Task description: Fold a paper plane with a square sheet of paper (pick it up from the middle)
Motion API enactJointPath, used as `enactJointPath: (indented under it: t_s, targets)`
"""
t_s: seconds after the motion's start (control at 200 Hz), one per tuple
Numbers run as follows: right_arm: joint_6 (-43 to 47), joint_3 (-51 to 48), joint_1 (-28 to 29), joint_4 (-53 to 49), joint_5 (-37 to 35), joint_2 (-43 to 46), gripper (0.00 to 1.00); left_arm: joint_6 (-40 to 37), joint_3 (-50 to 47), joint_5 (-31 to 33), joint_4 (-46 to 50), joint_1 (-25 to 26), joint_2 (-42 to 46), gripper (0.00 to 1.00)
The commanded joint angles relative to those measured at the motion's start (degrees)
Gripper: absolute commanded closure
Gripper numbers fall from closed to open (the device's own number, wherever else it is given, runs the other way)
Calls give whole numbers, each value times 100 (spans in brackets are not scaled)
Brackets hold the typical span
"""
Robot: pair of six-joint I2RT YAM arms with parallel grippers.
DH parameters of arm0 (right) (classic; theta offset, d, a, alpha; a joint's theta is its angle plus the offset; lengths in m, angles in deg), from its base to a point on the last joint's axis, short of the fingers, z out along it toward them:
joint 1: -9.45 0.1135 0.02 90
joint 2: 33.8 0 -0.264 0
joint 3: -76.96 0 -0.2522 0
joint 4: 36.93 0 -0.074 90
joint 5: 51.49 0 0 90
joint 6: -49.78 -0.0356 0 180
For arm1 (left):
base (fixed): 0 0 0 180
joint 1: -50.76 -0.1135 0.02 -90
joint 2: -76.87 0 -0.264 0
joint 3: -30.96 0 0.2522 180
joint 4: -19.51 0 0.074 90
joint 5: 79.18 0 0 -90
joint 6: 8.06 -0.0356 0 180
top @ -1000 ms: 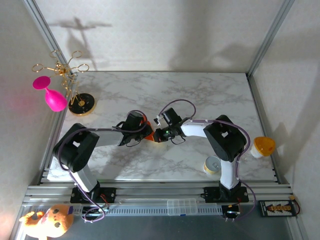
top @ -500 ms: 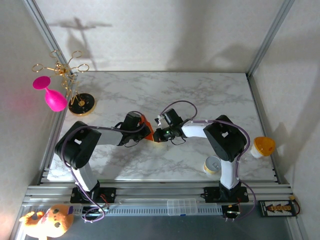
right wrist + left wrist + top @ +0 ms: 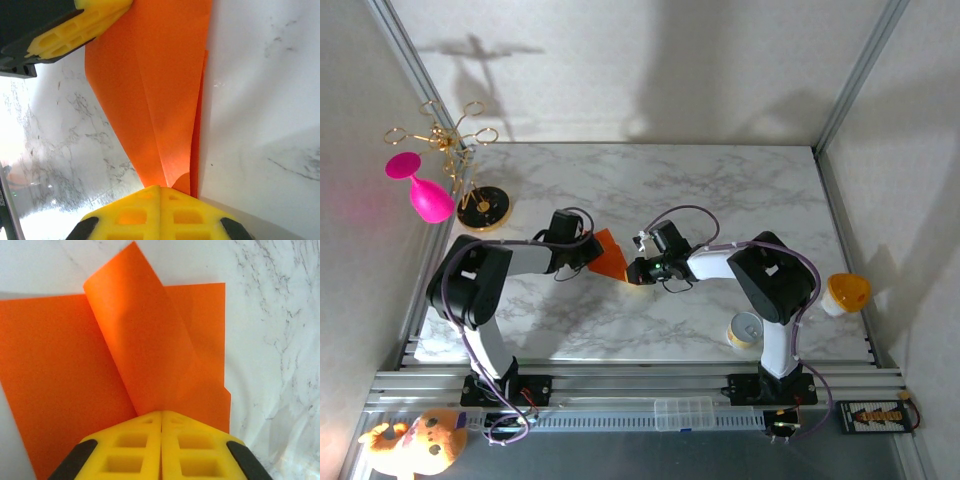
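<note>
Near the middle of the marble worktop (image 3: 720, 190), the partly folded orange paper sheet (image 3: 610, 262) is pinched at opposite ends by the left gripper (image 3: 161, 415) and the right gripper (image 3: 160, 189), each clamped tight on it, one flap apparently curling upward.

Bright, even light comes from overhead; beyond the orange sheet of paper (image 3: 608, 258), soft broad shadows and the crisper shadow of the gold stand (image 3: 480, 207) fall on the back wall (image 3: 650, 70). Left of the paper the pink goblet (image 3: 423, 192) is oversaturated, and in the right wrist view the marble table (image 3: 45, 165) glares white
</note>
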Motion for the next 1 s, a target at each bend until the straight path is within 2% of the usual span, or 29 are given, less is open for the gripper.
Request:
enactJointPath:
  t_s: [0.0,0.245,0.371,0.541,0.641,0.846,0.996]
  targets:
    - [-55,-535,7,-1491,-586,-555,100,-320,94,1051,389,-552,-242,93]
    - [-74,-544,5,-1460,-553,-565,100,-513,193,1139,470,-977,-134,93]
    - [-67,-500,7,-1468,-531,-567,100,-552,260,914,466,-990,119,94]
    - [-73,-483,5,-1480,-479,-558,100,-100,-169,405,68,-559,1160,93]
    - [-73,-473,14,-1504,-459,-597,100,187,-444,234,-282,-231,1392,92]
    - [-65,-491,14,-1549,-498,-602,100,344,-300,-4,-644,354,780,92]
    - [-82,-544,14,-1503,-473,-570,100,312,-35,-36,-615,513,199,91]
